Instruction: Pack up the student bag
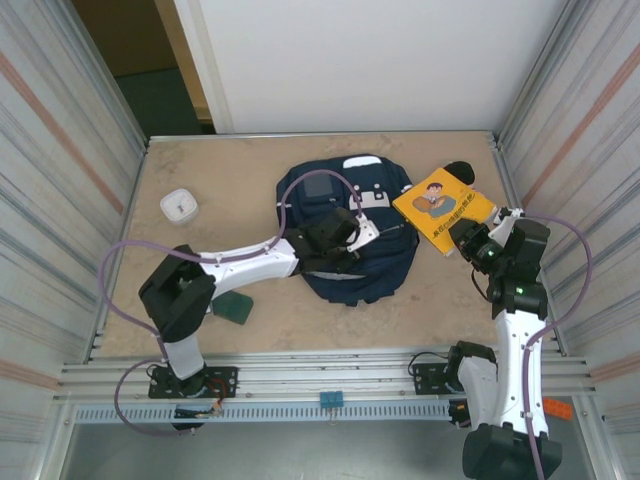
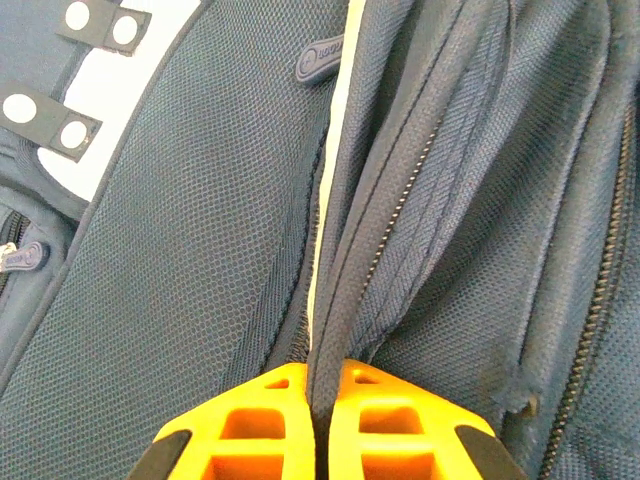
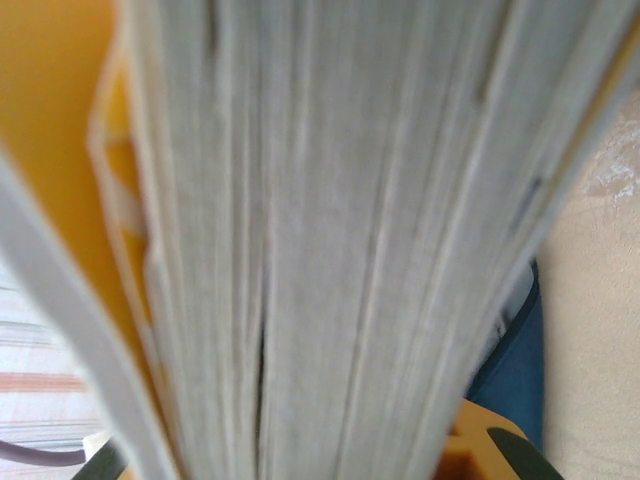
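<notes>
The navy student bag (image 1: 345,235) lies flat in the middle of the table, white patch toward the back. My left gripper (image 1: 362,232) rests on its right half, shut on a fold of the bag's zipper edge (image 2: 345,290); the orange fingers (image 2: 270,415) pinch the navy fabric between them. A yellow book (image 1: 443,210) with a cartoon cover hangs tilted just right of the bag. My right gripper (image 1: 470,240) is shut on the book's near corner. The book's grey page edges (image 3: 330,250) fill the right wrist view, with one orange finger (image 3: 470,445) at the bottom right.
A small white square box (image 1: 178,206) sits at the left of the table. A dark green flat object (image 1: 235,306) lies by the left arm's elbow. A black item (image 1: 460,171) peeks out behind the book. Corrugated walls close in on both sides.
</notes>
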{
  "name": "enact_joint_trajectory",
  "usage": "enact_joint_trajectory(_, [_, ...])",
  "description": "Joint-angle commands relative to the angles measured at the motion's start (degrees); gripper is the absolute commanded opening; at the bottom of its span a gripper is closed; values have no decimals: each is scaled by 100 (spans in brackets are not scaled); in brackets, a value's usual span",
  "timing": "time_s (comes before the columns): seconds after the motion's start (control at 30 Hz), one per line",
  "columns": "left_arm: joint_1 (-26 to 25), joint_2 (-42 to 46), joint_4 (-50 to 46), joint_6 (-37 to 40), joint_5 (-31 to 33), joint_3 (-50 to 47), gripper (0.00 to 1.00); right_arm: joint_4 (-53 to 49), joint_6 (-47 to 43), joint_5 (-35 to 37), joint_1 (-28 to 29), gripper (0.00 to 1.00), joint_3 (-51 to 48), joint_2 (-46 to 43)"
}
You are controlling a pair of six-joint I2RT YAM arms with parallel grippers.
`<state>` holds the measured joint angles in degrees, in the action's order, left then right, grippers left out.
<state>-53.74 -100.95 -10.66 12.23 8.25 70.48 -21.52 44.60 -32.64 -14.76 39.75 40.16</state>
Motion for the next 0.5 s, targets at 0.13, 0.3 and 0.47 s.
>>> enact_joint_trajectory(0.13, [401, 702, -427, -1005, 58, 275, 0, -191, -5, 446, -34, 0, 263, -727])
enact_joint_trajectory(0.3, [756, 1042, -669, -1304, -14, 449, 0, -1063, -142, 1041, -35, 0, 553, -1364])
enact_joint_trajectory(0.47, [935, 1359, -723, -1256, -337, 562, 0, -1695, -165, 362, -24, 0, 569, -1531])
